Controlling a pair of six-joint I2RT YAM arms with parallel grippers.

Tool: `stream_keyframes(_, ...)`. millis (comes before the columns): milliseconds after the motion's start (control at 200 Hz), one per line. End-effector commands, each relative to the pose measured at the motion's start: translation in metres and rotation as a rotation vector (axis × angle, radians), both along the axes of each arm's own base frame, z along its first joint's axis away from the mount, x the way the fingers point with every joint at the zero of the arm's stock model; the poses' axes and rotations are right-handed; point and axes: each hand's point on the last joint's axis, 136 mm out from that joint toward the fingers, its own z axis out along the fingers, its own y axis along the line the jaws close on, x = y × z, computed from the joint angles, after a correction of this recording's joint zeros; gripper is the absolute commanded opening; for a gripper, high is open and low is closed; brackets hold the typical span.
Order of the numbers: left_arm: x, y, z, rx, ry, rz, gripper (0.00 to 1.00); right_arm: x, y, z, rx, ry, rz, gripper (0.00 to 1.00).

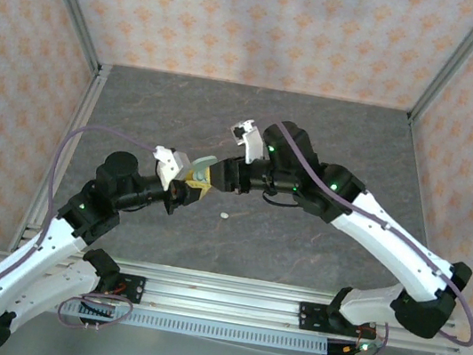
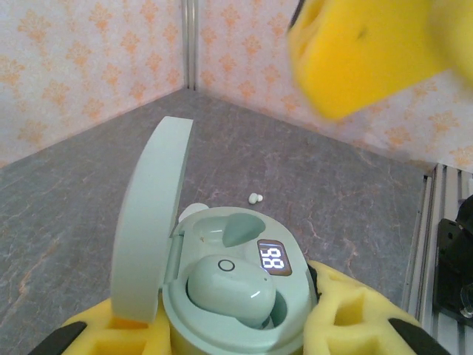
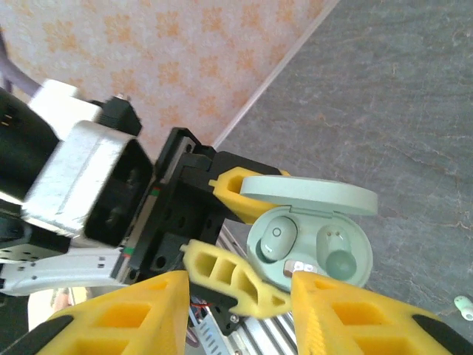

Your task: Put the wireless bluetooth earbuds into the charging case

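The left tool (image 1: 195, 185) is clamping a mint-green oval plastic charging case (image 2: 236, 336) between its yellow lattice fingers, holding it near the middle of the dark grey stone-patterned worktop (image 2: 355, 200). The case's hinged lid (image 2: 151, 222) is standing open and upright. One pale-mint rounded earbud (image 2: 230, 287) is sitting in the socket nearer the left wrist camera, just beside a small lit number display (image 2: 273, 259). The other socket (image 2: 238, 228) is appearing empty. A second tiny whitish earbud (image 2: 255, 198) is lying loose on the worktop, apart from the case and a little toward the arm bases. The right tool (image 3: 240, 296) is hovering just beside the open case, its yellow fingers parted with nothing between them. By this layout, the loose bud is waiting to be fetched and seated. Being so small and rounded, it is likely to roll away or squirt out from between the fingers if they are closing off-centre. Working this close, the right tool is also risking a knock on the raised lid, which could swing it shut, twist the case in the left tool's grip, or jolt the seated bud out of its socket.
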Motion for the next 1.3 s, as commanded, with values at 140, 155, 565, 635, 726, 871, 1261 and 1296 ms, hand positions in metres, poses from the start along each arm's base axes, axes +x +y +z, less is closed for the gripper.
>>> stream_keyframes(140, 0.001, 0.011, -0.008, -0.018, 0.037, 0.069, 0.00, 0.016, -0.033, -0.004, 0.034, 0.025, -0.108, 0.39)
stream_keyframes(155, 0.001, 0.011, -0.008, -0.019, 0.040, 0.071, 0.00, 0.020, -0.036, -0.008, 0.030, 0.031, -0.128, 0.38)
stream_keyframes(565, -0.015, 0.031, -0.019, -0.010, 0.091, 0.135, 0.00, 0.038, -0.063, -0.217, -0.338, 0.452, -0.326, 0.32)
stream_keyframes(635, -0.018, 0.034, -0.022, -0.006, 0.098, 0.146, 0.00, 0.029, -0.059, -0.240, -0.422, 0.460, -0.297, 0.32)
stream_keyframes(726, -0.020, 0.039, -0.023, -0.008, 0.100, 0.162, 0.00, 0.022, -0.048, -0.255, -0.480, 0.452, -0.254, 0.32)
stream_keyframes(871, -0.021, 0.041, -0.025, -0.001, 0.103, 0.173, 0.00, 0.017, -0.033, -0.276, -0.533, 0.472, -0.196, 0.28)
stream_keyframes(1261, -0.019, 0.040, -0.029, 0.019, 0.112, 0.173, 0.00, 0.024, -0.015, -0.308, -0.592, 0.498, -0.148, 0.23)
stream_keyframes(1296, -0.019, 0.040, -0.029, 0.018, 0.113, 0.173, 0.00, 0.027, -0.014, -0.310, -0.593, 0.498, -0.157, 0.22)
